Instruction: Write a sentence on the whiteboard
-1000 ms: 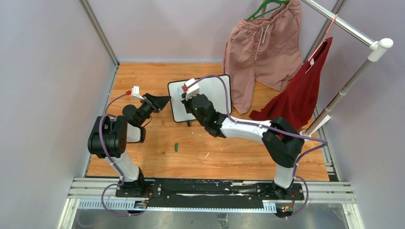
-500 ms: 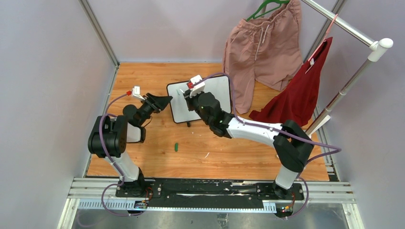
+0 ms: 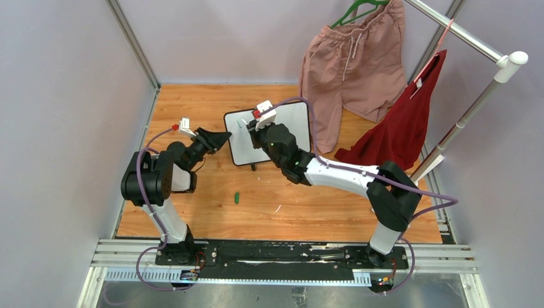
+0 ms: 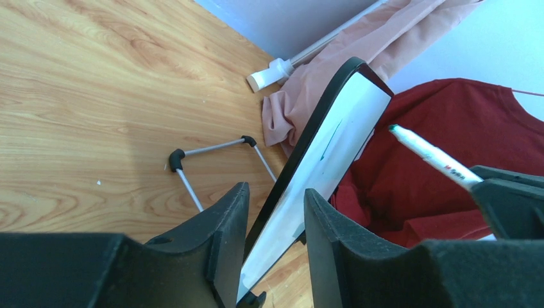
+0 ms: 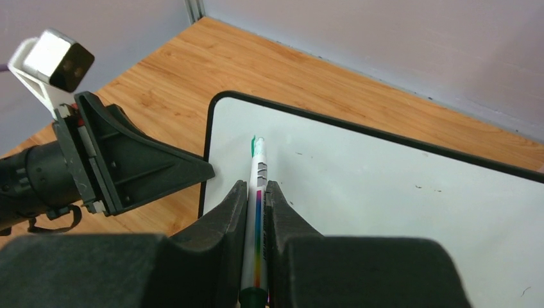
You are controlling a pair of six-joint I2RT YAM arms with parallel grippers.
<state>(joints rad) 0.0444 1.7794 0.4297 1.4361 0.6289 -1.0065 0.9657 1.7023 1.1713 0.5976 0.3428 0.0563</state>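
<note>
Top view: the whiteboard (image 3: pixel 290 124) stands propped near the middle of the counter's (image 3: pixel 192 106) far edge. The left end effector (image 3: pixel 222 136) straddles its left edge, likely to steady it.

Left wrist: I cannot tell whether it is clamped or loose. Only this view shows the wire stand (image 4: pixel 212 147).

Right wrist: the right end effector (image 5: pixel 256 192) is clenched on the marker (image 5: pixel 259 163), tip at the board's upper-left corner. No sentence is visible.

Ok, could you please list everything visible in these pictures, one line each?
whiteboard: one, white, black frame, propped up mid-table
marker: one, white, green tip, near whiteboard
small green piece: one, table, before whiteboard
shorts: one, pink, hanging back right
shirt: one, dark red, hanging right
rack: one, silver, right
table: one, wooden, underneath
left gripper: one, black, astride whiteboard's left edge
right gripper: one, black, shut on marker
</note>
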